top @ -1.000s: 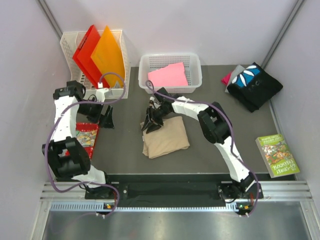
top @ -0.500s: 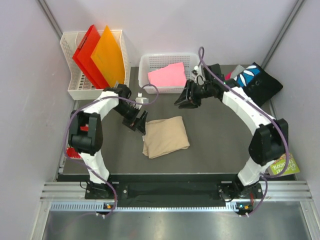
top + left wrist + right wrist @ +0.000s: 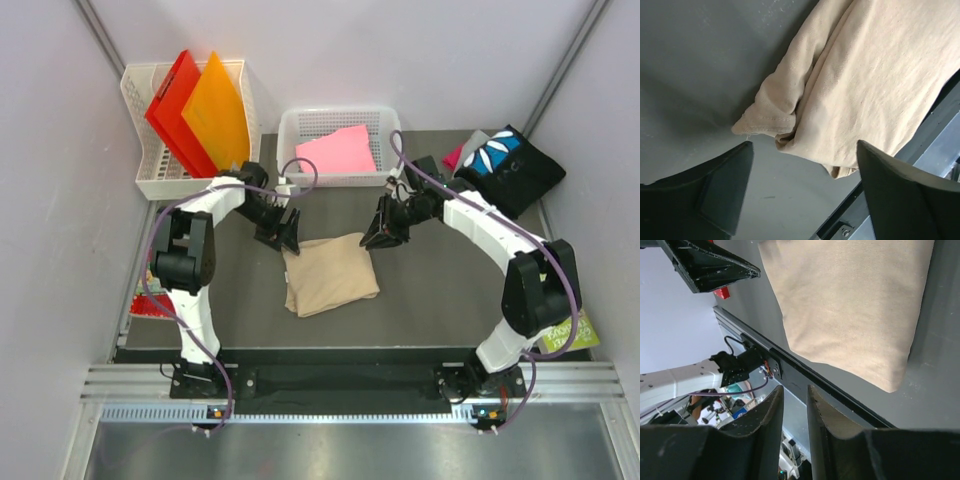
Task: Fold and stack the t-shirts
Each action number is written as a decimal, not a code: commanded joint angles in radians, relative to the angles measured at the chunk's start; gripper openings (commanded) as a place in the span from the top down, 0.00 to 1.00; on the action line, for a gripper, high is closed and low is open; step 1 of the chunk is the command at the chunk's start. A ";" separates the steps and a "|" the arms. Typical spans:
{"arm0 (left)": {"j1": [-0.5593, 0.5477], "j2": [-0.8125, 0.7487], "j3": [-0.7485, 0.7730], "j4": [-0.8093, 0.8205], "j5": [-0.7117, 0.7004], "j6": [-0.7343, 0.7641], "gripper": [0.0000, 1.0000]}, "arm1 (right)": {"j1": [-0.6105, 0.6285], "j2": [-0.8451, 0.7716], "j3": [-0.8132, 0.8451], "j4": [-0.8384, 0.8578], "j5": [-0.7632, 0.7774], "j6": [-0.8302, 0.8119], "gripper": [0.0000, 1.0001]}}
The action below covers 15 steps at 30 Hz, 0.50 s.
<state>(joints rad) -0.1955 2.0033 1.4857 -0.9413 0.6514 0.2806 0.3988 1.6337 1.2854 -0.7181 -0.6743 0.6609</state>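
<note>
A folded tan t-shirt (image 3: 330, 272) lies flat in the middle of the table. My left gripper (image 3: 286, 233) is wide open and empty at its far left corner; in the left wrist view the shirt's hemmed corner (image 3: 790, 107) lies just ahead of that gripper (image 3: 804, 146). My right gripper (image 3: 383, 233) hovers at the shirt's far right corner, jaws only narrowly apart and empty; the right wrist view shows the shirt (image 3: 850, 305) beyond that gripper (image 3: 795, 388). A pink t-shirt (image 3: 337, 152) lies in the white basket (image 3: 388, 150). A black printed t-shirt (image 3: 510, 172) lies on grey and magenta ones (image 3: 458, 156) at the back right.
A white mesh rack (image 3: 140, 90) at the back left holds a red folder (image 3: 170, 100) and an orange folder (image 3: 215, 110). A red packet (image 3: 148, 303) lies at the left edge. A book (image 3: 582, 330) lies at the right edge, partly behind my right arm.
My left gripper swung in from the left side to the tan shirt's far left corner. My right gripper left the shirt, rose towards the basket, then came back above the shirt's far right corner.
</note>
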 commanded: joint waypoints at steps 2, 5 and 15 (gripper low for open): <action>-0.008 -0.006 -0.007 0.022 0.047 -0.006 0.21 | 0.002 0.028 0.057 0.023 0.001 -0.015 0.75; -0.009 -0.011 -0.025 0.021 0.045 0.002 0.28 | 0.002 0.046 0.066 0.022 0.001 -0.017 0.76; -0.018 -0.045 -0.050 0.019 0.030 0.012 0.43 | 0.003 0.069 0.077 0.020 -0.007 -0.020 0.76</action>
<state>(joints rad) -0.2020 2.0052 1.4452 -0.9352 0.6636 0.2806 0.3992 1.6955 1.3113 -0.7136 -0.6746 0.6556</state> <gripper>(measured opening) 0.609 0.241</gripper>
